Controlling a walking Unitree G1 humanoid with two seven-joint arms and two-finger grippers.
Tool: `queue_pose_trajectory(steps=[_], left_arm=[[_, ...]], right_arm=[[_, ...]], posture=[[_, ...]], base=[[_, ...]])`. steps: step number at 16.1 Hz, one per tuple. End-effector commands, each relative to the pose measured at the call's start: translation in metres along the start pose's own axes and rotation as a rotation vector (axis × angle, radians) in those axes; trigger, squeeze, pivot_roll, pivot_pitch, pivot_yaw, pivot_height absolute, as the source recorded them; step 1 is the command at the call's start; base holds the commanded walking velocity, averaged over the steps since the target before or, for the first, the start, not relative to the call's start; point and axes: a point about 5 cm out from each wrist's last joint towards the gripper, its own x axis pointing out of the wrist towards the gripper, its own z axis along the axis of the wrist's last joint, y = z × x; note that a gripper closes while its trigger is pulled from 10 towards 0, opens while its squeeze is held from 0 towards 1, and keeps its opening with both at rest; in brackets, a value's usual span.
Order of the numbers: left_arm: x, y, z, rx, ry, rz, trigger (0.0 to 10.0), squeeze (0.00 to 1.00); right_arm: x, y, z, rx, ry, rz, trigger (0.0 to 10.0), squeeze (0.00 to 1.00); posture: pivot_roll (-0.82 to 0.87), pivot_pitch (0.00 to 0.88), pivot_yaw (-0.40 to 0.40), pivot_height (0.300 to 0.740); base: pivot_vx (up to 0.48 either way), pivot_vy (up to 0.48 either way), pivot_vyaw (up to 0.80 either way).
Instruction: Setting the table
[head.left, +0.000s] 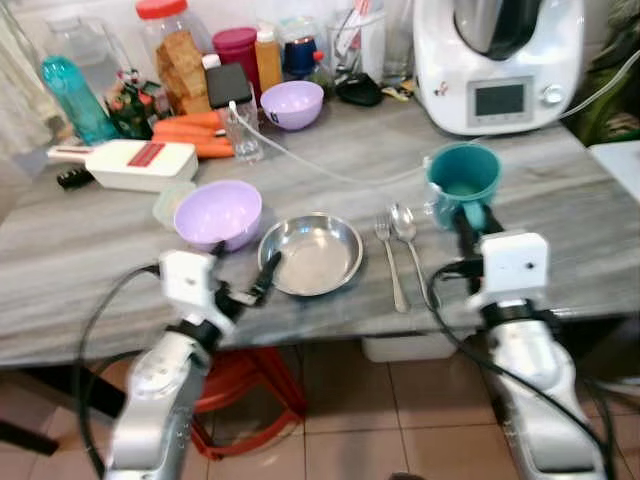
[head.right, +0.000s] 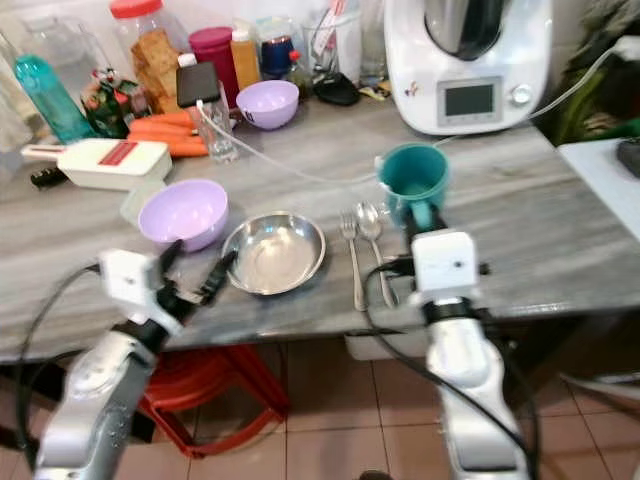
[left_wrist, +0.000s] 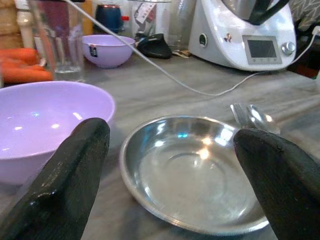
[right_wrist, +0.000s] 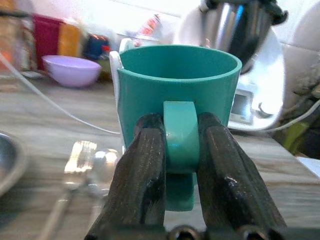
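Right wrist view showing the right end effector (right_wrist: 181, 150) pinching the handle of the teal mug (right_wrist: 177, 100), fingers closed tight on either side of it, mug held upright above the grey wood-grain worktop (head.left: 560, 190) just right of the fork (head.left: 390, 262) and spoon (head.left: 408, 240). Looking like the mug-placing step, still being carried, not yet set down. Probably next: carrying the mug on, still gripped. Left end effector (head.left: 243, 270) hovering wide open and holding nothing, near the front edge between the lilac bowl (head.left: 218, 212) and the steel plate (head.left: 311, 254), maybe lining up on one of those. Cluttered home kitchen otherwise: white kitchen machine (head.left: 497, 60) at the back, cable trailing across, carrots (head.left: 190, 135), jars, a second lilac bowl (head.left: 292, 103), red stool (head.left: 245, 385) underneath, tiled floor.
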Motion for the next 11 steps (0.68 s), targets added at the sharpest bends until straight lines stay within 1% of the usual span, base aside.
queue_pose_trajectory(steps=[1,3,4,8,11], left_arm=[[-0.0048,0.0085,0.0047,0.024,-0.004,0.031,10.0,0.00],[-0.0051,0.0081,0.0037,0.019,0.002,0.034,10.0,0.00],[-0.0051,0.0078,0.0035,0.011,0.000,0.038,10.0,0.00],[-0.0060,0.0075,0.0029,0.014,0.001,0.035,10.0,0.00],[-0.0085,0.0090,0.0019,0.032,0.009,0.007,10.0,0.00]], right_arm=[[0.0023,0.0052,0.0093,0.020,-0.040,0.015,10.0,0.00],[0.0028,0.0059,0.0090,0.019,-0.039,0.020,10.0,0.00],[0.0031,0.0060,0.0086,0.022,-0.037,0.020,10.0,0.00],[0.0035,0.0055,0.0068,0.033,-0.027,0.018,10.0,0.00],[0.0048,0.0062,0.0064,0.054,-0.025,0.030,10.0,0.00]], posture=[[-0.10,0.072,0.085,0.740],[-0.10,0.072,0.085,0.740],[-0.10,0.072,0.085,0.740],[-0.11,0.067,0.083,0.740],[-0.11,0.067,0.083,0.740]], base=[[0.315,0.000,0.00],[0.309,0.000,0.75],[0.000,0.000,0.53],[0.000,0.000,0.00],[0.000,0.000,0.00]])
